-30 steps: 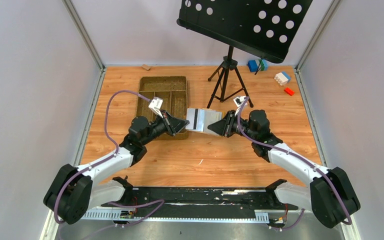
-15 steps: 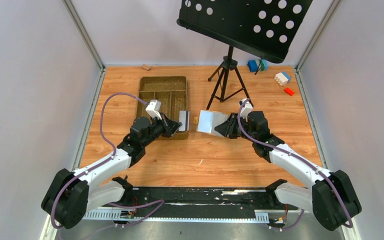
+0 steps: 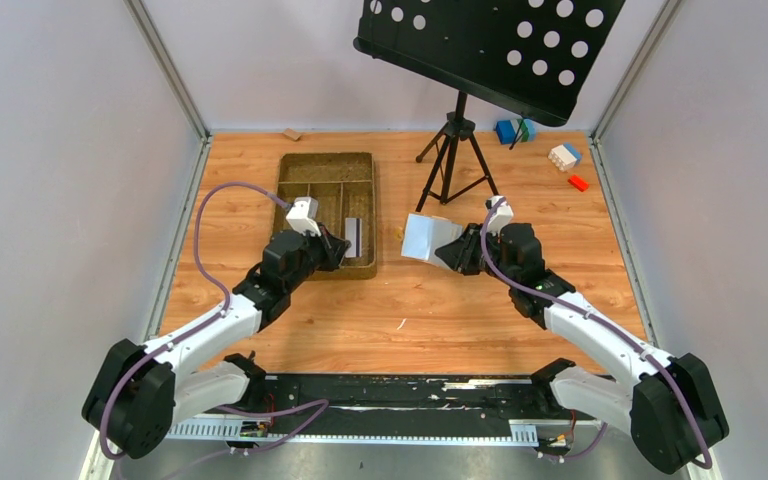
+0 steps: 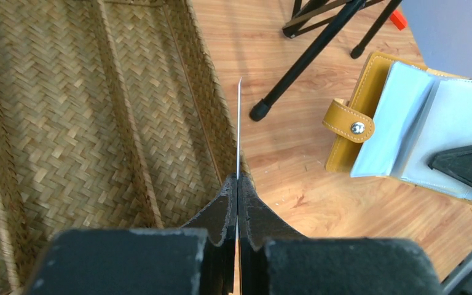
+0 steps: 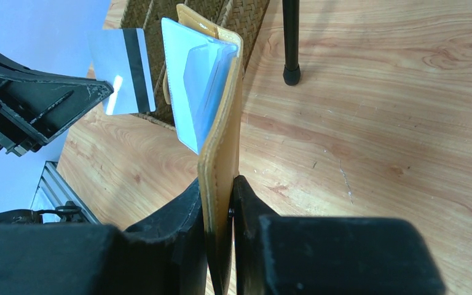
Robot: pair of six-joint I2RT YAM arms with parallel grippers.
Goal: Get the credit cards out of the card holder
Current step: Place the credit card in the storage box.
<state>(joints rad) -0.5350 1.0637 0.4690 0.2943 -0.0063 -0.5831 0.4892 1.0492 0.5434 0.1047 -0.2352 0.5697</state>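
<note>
My left gripper is pressed together on a single card, pinching it by its near end so that it stands on edge. On the left wrist camera the card is only a thin pale line rising from the closed fingertips. The right wrist camera shows its flat side, silver-grey with one dark stripe. From overhead the card hangs at about 10 o'clock from the middle of the table, roughly above the right-hand rim of the brown woven tray, near that tray's near right corner. My right gripper is clamped shut on the card holder, with both fingers squeezing the edge of its mustard-yellow cover. The holder lies open at 3 o'clock from the card, with a clear gap of bare wood between them. Its grey-blue leaves fan toward 9 o'clock, facing the left arm. A yellow snap tab sticks out free on the side nearest the card. I cannot tell whether the holder's lower edge touches the table, nor whether any cards sit in its pockets. At 12 o'clock from the holder stands a black tripod, one foot just beside it. A few toy blocks lie well apart toward 2 o'clock, near the far right corner.
</note>
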